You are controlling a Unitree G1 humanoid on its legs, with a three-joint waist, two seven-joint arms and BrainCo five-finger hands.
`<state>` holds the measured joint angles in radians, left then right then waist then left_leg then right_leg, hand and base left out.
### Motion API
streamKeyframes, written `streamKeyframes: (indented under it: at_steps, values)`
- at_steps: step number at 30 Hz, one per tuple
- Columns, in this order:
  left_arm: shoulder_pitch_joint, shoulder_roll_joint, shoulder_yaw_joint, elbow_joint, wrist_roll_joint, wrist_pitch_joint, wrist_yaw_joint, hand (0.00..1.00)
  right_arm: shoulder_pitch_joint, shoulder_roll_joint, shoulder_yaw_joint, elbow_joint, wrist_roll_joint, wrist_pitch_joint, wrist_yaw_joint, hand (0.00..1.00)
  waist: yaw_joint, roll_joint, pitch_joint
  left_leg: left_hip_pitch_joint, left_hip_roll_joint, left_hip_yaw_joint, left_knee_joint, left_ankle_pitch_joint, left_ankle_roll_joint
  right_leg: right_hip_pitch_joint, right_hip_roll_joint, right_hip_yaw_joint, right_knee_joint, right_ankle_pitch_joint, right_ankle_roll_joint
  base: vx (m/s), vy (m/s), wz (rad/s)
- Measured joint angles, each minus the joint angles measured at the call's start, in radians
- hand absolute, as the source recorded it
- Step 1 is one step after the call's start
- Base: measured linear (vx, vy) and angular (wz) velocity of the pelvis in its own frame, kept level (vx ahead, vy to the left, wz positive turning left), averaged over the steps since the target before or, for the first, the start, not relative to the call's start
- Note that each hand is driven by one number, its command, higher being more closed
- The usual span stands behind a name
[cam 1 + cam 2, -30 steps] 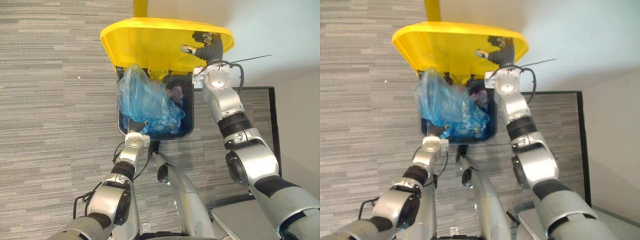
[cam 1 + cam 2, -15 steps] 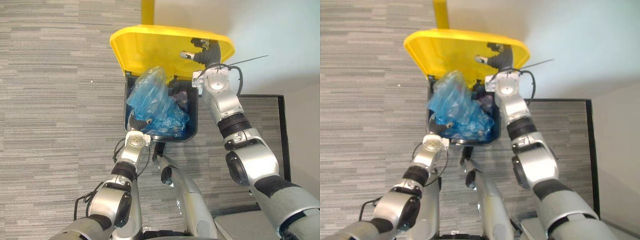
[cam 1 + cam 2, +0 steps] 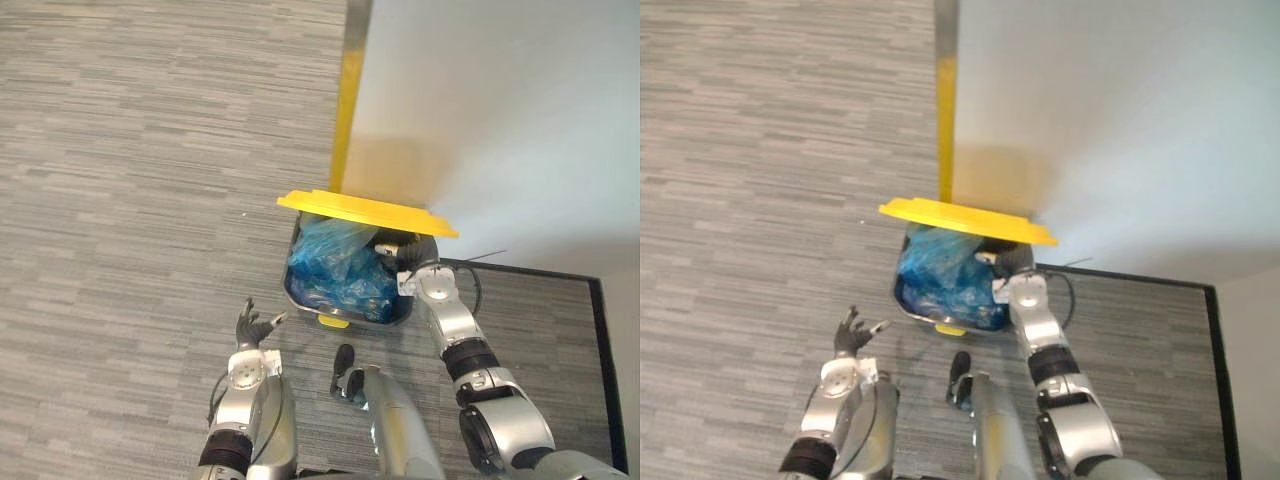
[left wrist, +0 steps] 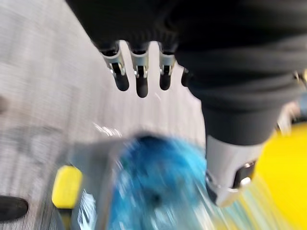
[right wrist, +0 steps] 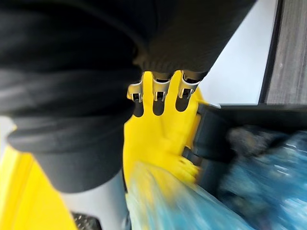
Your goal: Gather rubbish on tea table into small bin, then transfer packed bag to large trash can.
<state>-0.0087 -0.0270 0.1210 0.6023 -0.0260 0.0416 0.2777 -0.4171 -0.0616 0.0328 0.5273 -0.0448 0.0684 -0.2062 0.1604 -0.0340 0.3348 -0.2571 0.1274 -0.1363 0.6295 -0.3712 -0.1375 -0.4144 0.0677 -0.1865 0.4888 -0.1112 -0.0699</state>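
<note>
The packed blue bag (image 3: 338, 268) lay inside the large trash can (image 3: 300, 300), well beyond the left hand's (image 3: 250, 328) fingers, which were spread straight and held nothing. The right hand's (image 5: 157, 96) fingers were laid flat against the yellow lid (image 3: 365, 210), the bag just below them. The bag was judged light, soft and slippery, best pinched at its bunched top.
</note>
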Motion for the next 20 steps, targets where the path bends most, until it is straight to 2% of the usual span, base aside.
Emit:
streamKeyframes:
  at_steps: [2, 3, 4, 5, 6, 7, 8, 9, 10, 11, 12, 13, 14, 15, 16, 18, 19, 20]
  values:
    - [0.018, -0.005, 0.074, 0.069, -0.014, 0.009, -0.004, 0.00, 0.091, 0.042, 0.004, -0.036, -0.009, -0.007, 0.008, 0.00, -0.002, -0.006, -0.010, 0.030, 0.000, 0.026, 0.002, -0.016, 0.021, 0.024, 0.012, 0.018, -0.014, 0.012, -0.001, 0.00, -0.045, -0.30]
    - [0.013, 0.003, 0.102, 0.115, -0.016, 0.013, -0.005, 0.00, 0.170, 0.064, 0.011, -0.047, -0.032, -0.011, 0.016, 0.00, -0.005, -0.017, -0.022, 0.047, -0.005, 0.059, 0.004, -0.021, 0.031, 0.036, 0.020, 0.042, -0.038, 0.028, 0.025, -0.04, 0.026, -0.55]
    - [0.011, 0.009, 0.107, 0.141, -0.014, 0.015, -0.007, 0.00, 0.210, 0.072, 0.011, -0.050, -0.035, -0.013, 0.021, 0.00, -0.010, -0.021, -0.031, 0.055, -0.016, 0.076, 0.001, -0.023, 0.038, 0.042, 0.020, 0.046, -0.057, 0.035, 0.036, -0.09, 0.089, -0.60]
    - [0.009, 0.019, 0.109, 0.175, -0.008, 0.021, -0.010, 0.00, 0.270, 0.085, 0.005, -0.048, -0.037, -0.018, 0.030, 0.00, -0.024, -0.027, -0.037, 0.082, -0.032, 0.071, -0.037, -0.021, 0.049, 0.074, 0.019, 0.041, -0.118, 0.047, 0.061, -0.09, 0.102, -0.64]
    - [0.002, 0.026, 0.122, 0.198, 0.013, 0.031, -0.022, 0.00, 0.358, 0.099, -0.024, -0.028, -0.059, -0.021, 0.038, 0.00, -0.039, -0.030, -0.047, 0.129, 0.009, 0.115, -0.147, 0.053, 0.037, 0.088, -0.002, 0.011, -0.079, 0.037, 0.093, -0.09, 0.080, -0.52]
    - [0.003, 0.029, 0.124, 0.203, 0.022, 0.034, -0.023, 0.00, 0.382, 0.104, -0.035, -0.019, -0.069, -0.022, 0.038, 0.00, -0.046, -0.029, -0.049, 0.136, 0.009, 0.124, -0.169, 0.065, 0.037, 0.078, -0.018, 0.010, -0.020, 0.029, 0.080, -0.07, 0.060, -0.47]
    - [0.003, 0.032, 0.126, 0.232, 0.031, 0.035, -0.026, 0.00, 0.449, 0.112, -0.086, 0.048, -0.075, -0.024, 0.039, 0.00, -0.063, -0.039, -0.074, 0.176, 0.007, 0.138, -0.232, 0.094, 0.038, 0.060, -0.072, 0.009, 0.184, -0.015, 0.057, -0.06, 0.054, -0.20]
    - [-0.006, 0.028, 0.122, 0.255, 0.047, 0.037, -0.027, 0.00, 0.499, 0.114, -0.150, 0.146, -0.083, -0.018, 0.037, 0.00, -0.074, -0.041, -0.102, 0.196, 0.013, 0.141, -0.274, 0.115, 0.033, 0.079, -0.118, 0.033, 0.300, -0.041, 0.066, -0.04, 0.049, -0.18]
    - [-0.008, 0.028, 0.118, 0.262, 0.053, 0.039, -0.028, 0.00, 0.513, 0.117, -0.174, 0.183, -0.097, -0.018, 0.035, 0.00, -0.078, -0.045, -0.114, 0.195, 0.016, 0.141, -0.279, 0.119, 0.029, 0.097, -0.134, 0.047, 0.319, -0.044, 0.071, -0.01, 0.005, -0.12]
    - [-0.013, 0.027, 0.118, 0.266, 0.064, 0.041, -0.028, 0.00, 0.526, 0.120, -0.220, 0.246, -0.114, -0.015, 0.030, 0.00, -0.081, -0.061, -0.126, 0.194, 0.015, 0.146, -0.275, 0.123, 0.022, 0.146, -0.172, 0.069, 0.312, -0.041, 0.081, -0.03, -0.091, -0.30]
    - [-0.027, 0.026, 0.132, 0.282, 0.064, 0.043, -0.028, 0.00, 0.518, 0.124, -0.262, 0.301, -0.113, -0.014, 0.025, 0.00, -0.080, -0.083, -0.144, 0.190, 0.017, 0.161, -0.278, 0.128, 0.013, 0.179, -0.168, 0.051, 0.237, -0.074, 0.114, -0.03, -0.089, -0.42]
    - [-0.034, 0.018, 0.140, 0.297, 0.064, 0.046, -0.028, 0.00, 0.509, 0.119, -0.270, 0.318, -0.113, -0.013, 0.022, 0.00, -0.079, -0.073, -0.149, 0.192, 0.026, 0.168, -0.292, 0.135, 0.013, 0.189, -0.159, 0.041, 0.204, -0.073, 0.115, -0.08, -0.097, -0.60]
    - [-0.039, 0.002, 0.157, 0.323, 0.064, 0.053, -0.028, 0.00, 0.506, 0.116, -0.289, 0.342, -0.115, -0.009, 0.014, 0.00, -0.080, -0.057, -0.172, 0.200, 0.042, 0.193, -0.339, 0.161, 0.029, 0.214, -0.135, 0.038, 0.103, -0.074, 0.113, -0.01, -0.051, -0.74]
    - [-0.039, -0.031, 0.167, 0.332, 0.063, 0.053, -0.028, 0.00, 0.497, 0.111, -0.305, 0.373, -0.115, -0.003, 0.010, 0.00, -0.079, -0.042, -0.196, 0.223, 0.047, 0.239, -0.401, 0.199, 0.026, 0.244, -0.119, 0.047, -0.010, -0.075, 0.111, -0.01, -0.060, -0.76]
    - [-0.038, -0.034, 0.159, 0.336, 0.060, 0.053, -0.029, 0.00, 0.493, 0.106, -0.305, 0.383, -0.115, 0.002, 0.009, 0.00, -0.078, -0.037, -0.202, 0.228, 0.045, 0.256, -0.419, 0.210, 0.020, 0.252, -0.117, 0.053, -0.046, -0.078, 0.106, -0.02, -0.066, -0.84]
    - [-0.031, -0.034, 0.161, 0.348, 0.049, 0.053, -0.028, 0.00, 0.476, 0.100, -0.312, 0.404, -0.115, 0.010, 0.009, 0.00, -0.082, -0.024, -0.205, 0.248, 0.032, 0.296, -0.451, 0.226, 0.001, 0.274, -0.117, 0.077, -0.126, -0.094, 0.069, -0.11, -0.044, -0.59]
    - [-0.025, -0.035, 0.173, 0.350, 0.039, 0.052, -0.027, 0.00, 0.473, 0.100, -0.335, 0.404, -0.112, 0.013, 0.008, 0.00, -0.089, -0.011, -0.212, 0.262, 0.028, 0.296, -0.458, 0.230, 0.003, 0.281, -0.117, 0.080, -0.134, -0.088, 0.070, -0.13, -0.008, -0.20]
    - [-0.016, -0.036, 0.178, 0.350, 0.030, 0.051, -0.026, 0.00, 0.476, 0.099, -0.354, 0.405, -0.113, 0.015, 0.007, 0.00, -0.098, -0.012, -0.221, 0.263, 0.026, 0.294, -0.471, 0.232, 0.001, 0.287, -0.118, 0.079, -0.140, -0.084, 0.074, -0.11, 0.005, -0.02]
